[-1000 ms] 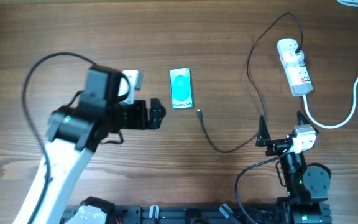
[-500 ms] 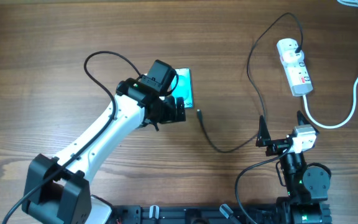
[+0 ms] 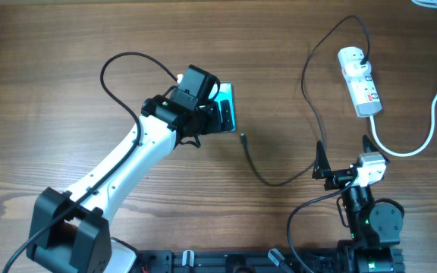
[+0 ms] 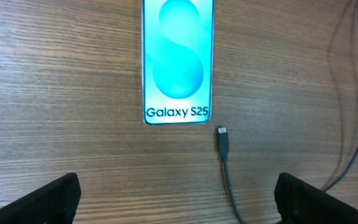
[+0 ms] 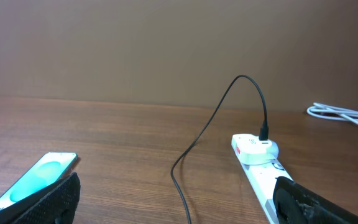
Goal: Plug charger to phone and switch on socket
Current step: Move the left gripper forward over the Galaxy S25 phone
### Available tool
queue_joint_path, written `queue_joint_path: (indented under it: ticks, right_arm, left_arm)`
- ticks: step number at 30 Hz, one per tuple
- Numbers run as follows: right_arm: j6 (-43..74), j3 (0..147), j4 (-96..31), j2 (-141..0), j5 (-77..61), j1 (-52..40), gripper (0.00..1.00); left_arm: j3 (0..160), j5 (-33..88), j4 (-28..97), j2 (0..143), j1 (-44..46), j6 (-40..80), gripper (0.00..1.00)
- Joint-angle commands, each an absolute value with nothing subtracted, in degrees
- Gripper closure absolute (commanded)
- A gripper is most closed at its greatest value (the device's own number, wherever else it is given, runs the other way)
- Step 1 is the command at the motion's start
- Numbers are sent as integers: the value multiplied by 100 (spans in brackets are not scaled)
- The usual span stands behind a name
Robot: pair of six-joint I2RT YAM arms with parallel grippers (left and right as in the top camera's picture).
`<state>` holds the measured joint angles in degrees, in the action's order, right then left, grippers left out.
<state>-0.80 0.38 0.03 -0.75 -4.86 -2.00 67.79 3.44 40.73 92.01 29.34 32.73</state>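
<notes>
Since half a second ago, the left arm has edged farther out, and its gripper (image 4: 182, 206) now hangs over the phone's left edge, jaws spread wide and holding nothing. On the wooden bench (image 3: 67, 45) the right gripper (image 3: 345, 155) has not moved; it sits at the near right, also spread and empty. At the far right lies the socket (image 3: 361, 91), with the charger's far end plugged into it. At mid-bench the phone (image 4: 178, 62) lies flat, screen lit cyan. The charger's plug (image 4: 222, 138) lies just near-right of the phone's near end, not touching it.
</notes>
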Motion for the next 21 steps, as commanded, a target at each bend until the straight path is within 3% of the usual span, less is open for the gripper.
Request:
queue_joint_path:
  ticks: [1,9,21]
  right_arm:
    - [-148,30,14,-54,-445,-231,0]
    - [-148,30,14,-54,-445,-231,0]
    - [-148,32,14,-54,-445,-231,0]
  left_arm:
    - [6827,-235,4066,9249,2897,3350,0]
    - [6827,-397,3483,9271,2897,3350,0]
    - [6827,-390,3577,9913,2897,3350,0]
